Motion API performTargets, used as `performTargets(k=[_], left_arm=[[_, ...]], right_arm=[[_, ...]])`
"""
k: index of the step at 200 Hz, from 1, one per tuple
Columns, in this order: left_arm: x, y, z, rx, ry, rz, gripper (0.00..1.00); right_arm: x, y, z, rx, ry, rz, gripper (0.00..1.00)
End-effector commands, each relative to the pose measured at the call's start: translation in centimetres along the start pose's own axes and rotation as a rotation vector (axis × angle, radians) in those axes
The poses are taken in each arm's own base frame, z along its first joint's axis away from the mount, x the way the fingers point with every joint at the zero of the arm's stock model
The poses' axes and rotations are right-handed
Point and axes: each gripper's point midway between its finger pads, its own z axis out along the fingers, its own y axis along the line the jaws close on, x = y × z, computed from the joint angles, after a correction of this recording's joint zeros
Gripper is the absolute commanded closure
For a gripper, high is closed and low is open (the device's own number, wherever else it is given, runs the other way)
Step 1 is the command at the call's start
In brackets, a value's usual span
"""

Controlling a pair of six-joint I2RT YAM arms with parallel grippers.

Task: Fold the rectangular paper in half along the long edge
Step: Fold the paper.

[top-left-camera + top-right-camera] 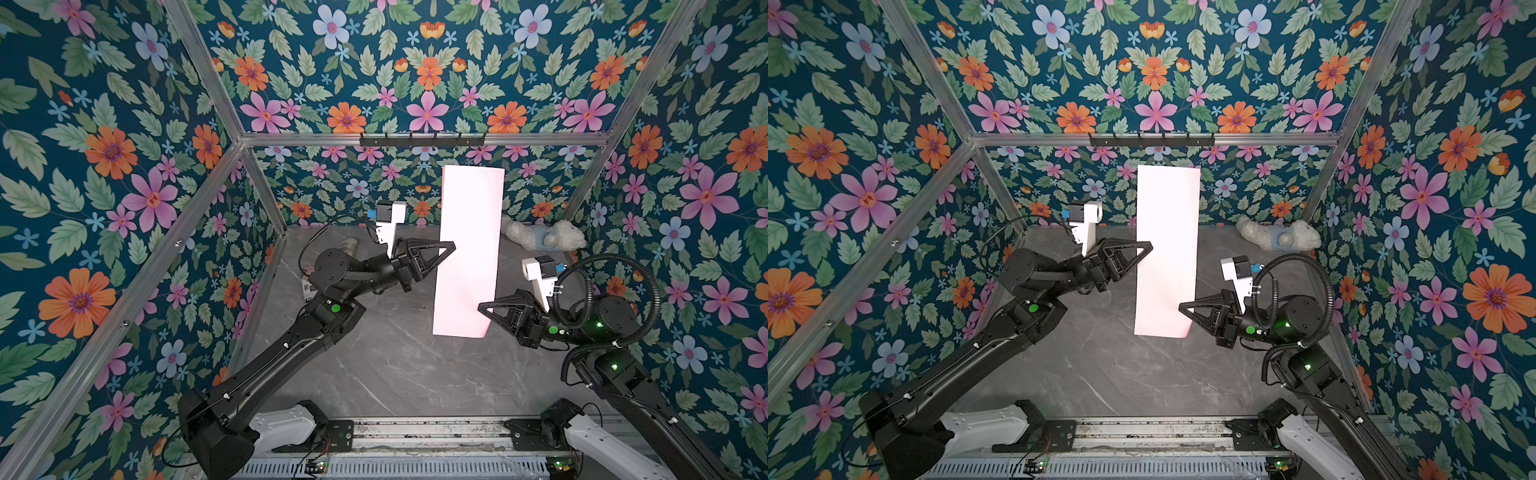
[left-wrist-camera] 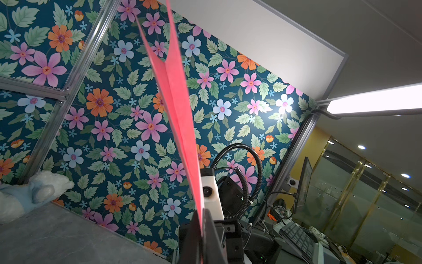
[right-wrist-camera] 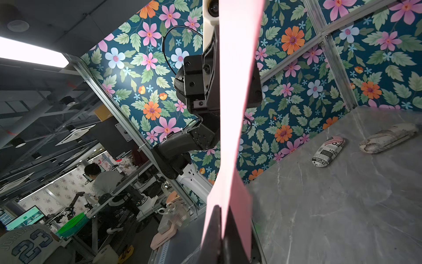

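Note:
The rectangular paper (image 1: 467, 249) (image 1: 1167, 249) is a narrow light-pink strip held up in the air above the grey table (image 1: 395, 374), its long side running from near to far. My left gripper (image 1: 452, 246) (image 1: 1149, 244) is shut on its left long edge, about midway along. My right gripper (image 1: 481, 307) (image 1: 1181, 308) pinches the right long edge near the near end. In the left wrist view the paper (image 2: 178, 102) rises edge-on as two layers from the closed jaws (image 2: 202, 219). In the right wrist view the paper (image 3: 237, 91) sits between jaws (image 3: 222, 210) standing barely apart.
A white and blue plush toy (image 1: 544, 239) (image 1: 1279, 237) lies at the back right corner. A printed pouch (image 3: 328, 150) and a whitish oblong object (image 3: 388, 137) lie at the back left, partly behind the left arm. A black hook rail (image 1: 422, 139) runs along the back wall.

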Motion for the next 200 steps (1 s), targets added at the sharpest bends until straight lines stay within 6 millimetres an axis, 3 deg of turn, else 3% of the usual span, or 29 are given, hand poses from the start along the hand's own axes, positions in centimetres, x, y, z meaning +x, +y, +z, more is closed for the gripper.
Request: performTargets(k=[1,20,24,29,33,38,58,62,68,73,78,105,109,115,119,123,147,148,151,155,159,164,188,194,200], left_arm=[[-0.8,-0.9,0.1,0.029,-0.02,0.023,1.0],[-0.9,-1.0,0.1,0.033,-0.021,0.025,1.0],[-0.9,-0.9,0.1,0.033,-0.021,0.025,1.0],[-0.9,-1.0,0.2,0.033,-0.021,0.025,1.0],[-0.9,-1.0,0.2,0.034,-0.022,0.025,1.0],[-0.9,-1.0,0.2,0.034,-0.022,0.026,1.0],[-1.0,-1.0,0.2,0.035,-0.022,0.027,1.0],[-0.9,-0.9,0.2,0.034,-0.021,0.027,1.0],[-0.9,-0.9,0.3,0.034,-0.021,0.026,1.0],[-0.9,-0.9,0.3,0.034,-0.021,0.026,1.0],[-0.9,-0.8,0.3,0.033,-0.02,0.025,1.0],[-1.0,-1.0,0.3,0.038,-0.022,0.029,1.0],[-1.0,-0.9,0.4,0.038,-0.022,0.029,1.0],[-1.0,-0.9,0.4,0.039,-0.021,0.028,1.0],[-1.0,-0.9,0.4,0.04,-0.02,0.029,1.0],[-1.0,-0.9,0.5,0.041,-0.02,0.03,1.0],[-1.0,-0.8,0.5,0.04,-0.02,0.029,1.0],[-1.0,-0.8,0.5,0.039,-0.02,0.028,1.0],[-1.0,-0.8,0.5,0.04,-0.019,0.029,1.0],[-1.0,-0.8,0.5,0.04,-0.02,0.03,1.0],[-1.0,-0.8,0.5,0.04,-0.018,0.028,1.0],[-1.0,-0.8,0.6,0.04,-0.018,0.027,1.0],[-1.0,-0.8,0.6,0.043,-0.018,0.027,1.0],[-1.0,-0.7,0.6,0.042,-0.018,0.027,1.0],[-1.0,-0.7,0.7,0.042,-0.017,0.027,1.0]], right_arm=[[0.6,0.2,-0.1,-0.016,0.021,-0.016,1.0],[0.7,0.2,-0.2,-0.006,0.021,-0.012,1.0],[0.7,-0.1,-0.2,0.006,0.019,-0.007,0.87],[0.7,-0.1,-0.2,0.008,0.021,-0.009,0.84],[0.9,0.0,-0.2,0.001,0.026,-0.01,0.88],[1.1,0.1,-0.2,-0.015,0.034,-0.008,1.0],[1.2,0.0,-0.4,-0.007,0.03,-0.002,1.0],[1.2,-0.1,-0.4,0.005,0.025,0.001,0.86],[1.2,-0.3,-0.5,0.016,0.023,0.001,0.82],[1.4,-0.3,-0.5,0.011,0.031,0.001,0.86],[1.7,-0.2,-0.4,-0.002,0.043,0.002,1.0],[2.0,-0.2,-0.7,0.003,0.036,0.016,1.0],[2.0,-0.5,-0.8,0.023,0.033,0.018,0.86],[2.2,-0.7,-0.8,0.031,0.043,0.02,0.82],[2.4,-0.6,-0.8,0.023,0.049,0.02,0.86],[2.6,-0.5,-0.8,0.014,0.055,0.022,1.0],[2.9,-0.5,-1.1,0.013,0.048,0.042,1.0],[2.9,-0.7,-1.1,0.021,0.047,0.044,1.0],[2.9,-0.9,-1.1,0.043,0.044,0.043,0.84],[2.9,-1.2,-1.1,0.058,0.046,0.037,0.8],[3.0,-1.1,-1.1,0.051,0.053,0.034,0.83],[3.2,-0.8,-1.1,0.029,0.06,0.032,1.0],[3.1,-1.1,-1.3,0.046,0.042,0.046,1.0],[3.1,-1.6,-1.4,0.084,0.04,0.043,0.89],[3.3,-1.6,-1.3,0.075,0.053,0.041,0.95]])
